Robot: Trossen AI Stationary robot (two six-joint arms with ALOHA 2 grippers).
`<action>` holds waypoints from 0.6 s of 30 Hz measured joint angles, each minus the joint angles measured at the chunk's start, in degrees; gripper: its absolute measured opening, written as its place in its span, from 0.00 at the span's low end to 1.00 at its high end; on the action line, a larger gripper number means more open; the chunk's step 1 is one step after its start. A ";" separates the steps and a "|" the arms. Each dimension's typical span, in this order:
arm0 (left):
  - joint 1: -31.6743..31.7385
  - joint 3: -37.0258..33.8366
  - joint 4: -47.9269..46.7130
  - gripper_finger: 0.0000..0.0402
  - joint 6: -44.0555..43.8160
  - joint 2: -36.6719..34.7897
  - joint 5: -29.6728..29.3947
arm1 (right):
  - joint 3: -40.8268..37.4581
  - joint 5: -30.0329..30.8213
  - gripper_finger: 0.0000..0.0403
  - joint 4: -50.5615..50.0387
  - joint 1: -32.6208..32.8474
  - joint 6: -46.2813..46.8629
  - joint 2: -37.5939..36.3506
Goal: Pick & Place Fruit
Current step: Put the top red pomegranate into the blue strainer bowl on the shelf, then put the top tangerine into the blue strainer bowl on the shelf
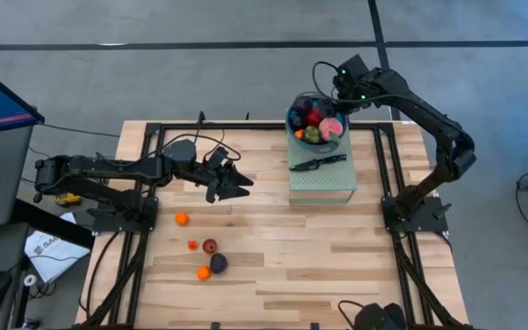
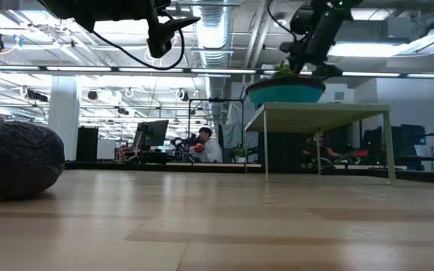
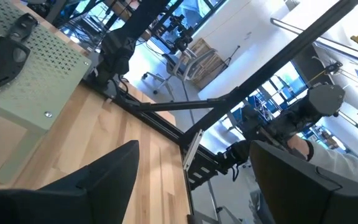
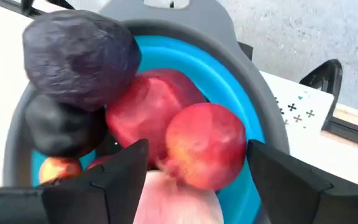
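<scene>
— Left arm first: it's folded back and held high, forearm reaching toward the middle of the surface, elbow sharply bent, and the left gripper [image 1: 236, 186] hangs in the air with its jaws parted and nothing between them.

— And the other side?

— Right arm's folded high, elbow kinked outward, forearm reaching back across to the far edge. The right gripper [image 1: 337, 92] points downward, wrist bent, jaws spread apart, both dark fingers [image 4: 114, 177] splayed wide in its own wrist view.
</scene>
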 joint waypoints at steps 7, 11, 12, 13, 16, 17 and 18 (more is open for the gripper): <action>0.00 0.00 0.00 0.75 0.00 0.00 0.04 | 0.00 4.87 0.66 -3.32 0.02 0.26 -4.33; 0.00 0.00 0.00 0.75 0.00 0.00 0.10 | 0.00 8.65 0.66 -4.19 0.65 0.62 -8.08; 0.02 0.00 -0.02 0.75 0.00 0.00 0.25 | 0.00 9.23 0.66 -4.09 1.18 0.99 -9.18; 0.01 0.00 -0.15 0.75 0.01 -0.12 0.34 | 0.00 9.68 0.66 -3.96 1.98 1.46 -10.41; 0.02 0.00 -0.85 0.75 1.46 -0.98 1.16 | 0.00 9.75 0.66 -3.77 5.97 3.06 -14.13; 0.02 0.00 -2.06 0.75 2.12 -1.65 1.73 | 0.00 9.79 0.66 -3.70 8.07 4.21 -15.26; 0.02 0.00 -2.85 0.75 2.78 -2.34 2.28 | 0.00 10.03 0.66 -3.51 10.51 5.35 -16.29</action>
